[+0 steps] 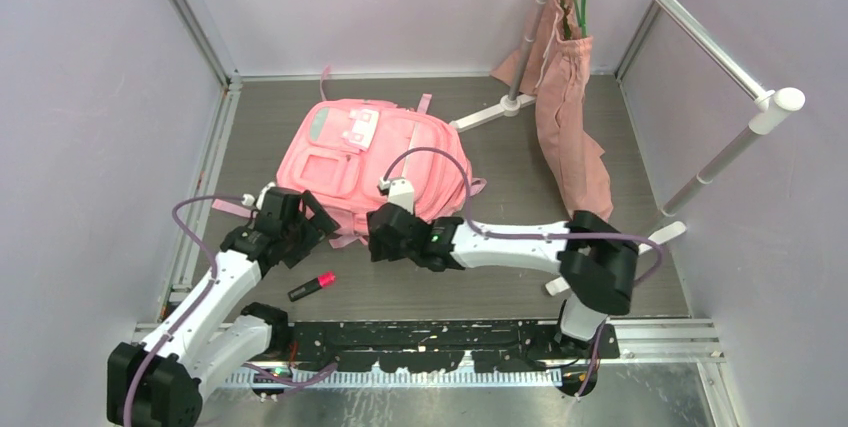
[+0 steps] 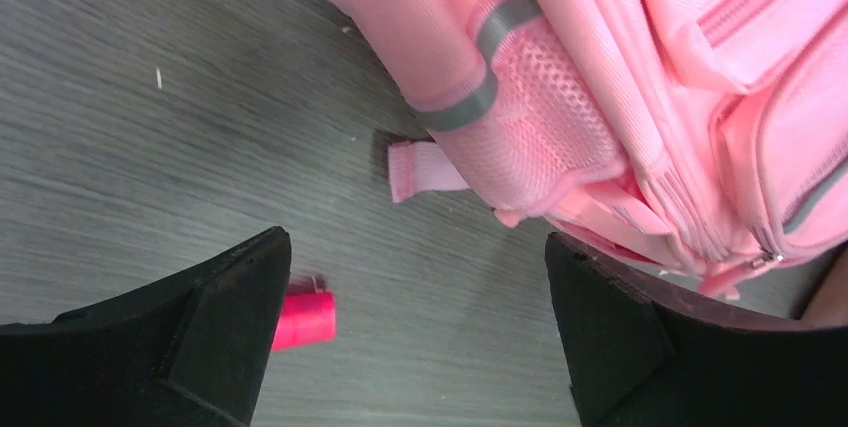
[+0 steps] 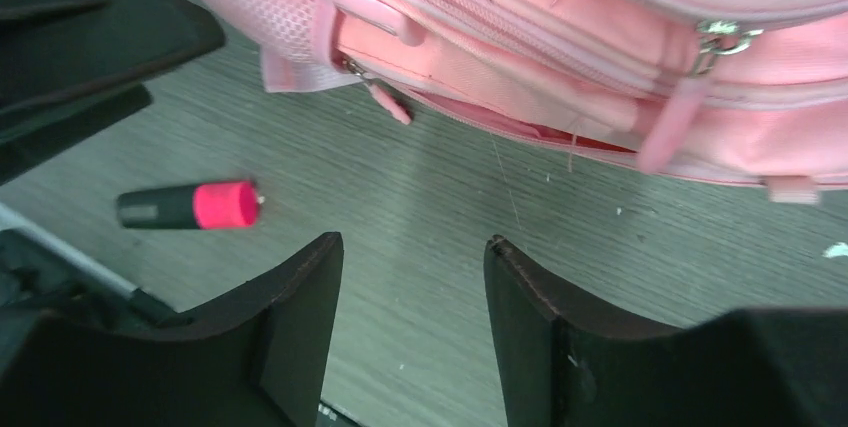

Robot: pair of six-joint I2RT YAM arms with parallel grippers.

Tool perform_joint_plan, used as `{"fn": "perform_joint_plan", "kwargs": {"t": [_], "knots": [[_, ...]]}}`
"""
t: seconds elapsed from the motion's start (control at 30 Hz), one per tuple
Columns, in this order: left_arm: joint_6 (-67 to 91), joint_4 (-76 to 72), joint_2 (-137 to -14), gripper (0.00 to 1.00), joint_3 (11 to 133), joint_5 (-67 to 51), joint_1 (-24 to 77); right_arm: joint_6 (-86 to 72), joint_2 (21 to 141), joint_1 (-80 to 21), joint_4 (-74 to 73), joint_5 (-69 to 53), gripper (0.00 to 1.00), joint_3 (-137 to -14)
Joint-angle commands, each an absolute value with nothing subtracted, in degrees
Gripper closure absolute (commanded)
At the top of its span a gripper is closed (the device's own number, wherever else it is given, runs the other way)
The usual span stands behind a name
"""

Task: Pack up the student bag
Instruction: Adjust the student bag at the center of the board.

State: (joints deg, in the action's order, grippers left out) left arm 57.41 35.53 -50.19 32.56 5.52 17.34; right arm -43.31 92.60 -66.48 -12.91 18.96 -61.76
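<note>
Left gripper [image 2: 415, 245], jaws spread and empty, hangs nearest the marker [image 2: 305, 317]. The marker lies slantwise by the near edge of the table [image 1: 480, 292], short of the student bag [image 2: 600, 97]. The right gripper [image 3: 412, 242] is part-spread and empty.

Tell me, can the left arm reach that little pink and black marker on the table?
Probably yes. The marker lies on bare table just beside the left end effector, whose jaws are open and empty. Nothing sits between them; the student bag lies off to the other side.
</note>
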Motion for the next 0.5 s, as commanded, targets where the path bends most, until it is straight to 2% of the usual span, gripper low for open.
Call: {"fn": "perform_joint_plan", "kwargs": {"t": [0.0, 0.13, 0.23, 0.33, 0.47], "knots": [[58.5, 25.9, -50.1, 0.04, 30.2, 7.8, 16.2, -47.9, 97.4, -68.0, -5.7, 26.7, 0.42, -65.4], [57.6, 20.2, -52.9, 0.12, 27.8, 8.1, 14.3, -50.0, 101.9, -68.4, -0.7, 24.5, 0.43, -65.1], [57.4, 14.9, -55.3, 0.06, 25.9, 6.8, 11.9, -52.6, 105.6, -68.4, -0.2, 24.8, 0.43, -66.5], [57.0, 9.5, -57.5, 0.06, 24.5, 5.0, 10.8, -54.0, 109.0, -68.4, 1.6, 25.6, 0.39, -67.7], [56.0, 6.2, -60.3, 0.2, 24.1, 4.4, 10.6, -54.3, 111.9, -68.4, 3.9, 26.9, 0.36, -68.5]]}}
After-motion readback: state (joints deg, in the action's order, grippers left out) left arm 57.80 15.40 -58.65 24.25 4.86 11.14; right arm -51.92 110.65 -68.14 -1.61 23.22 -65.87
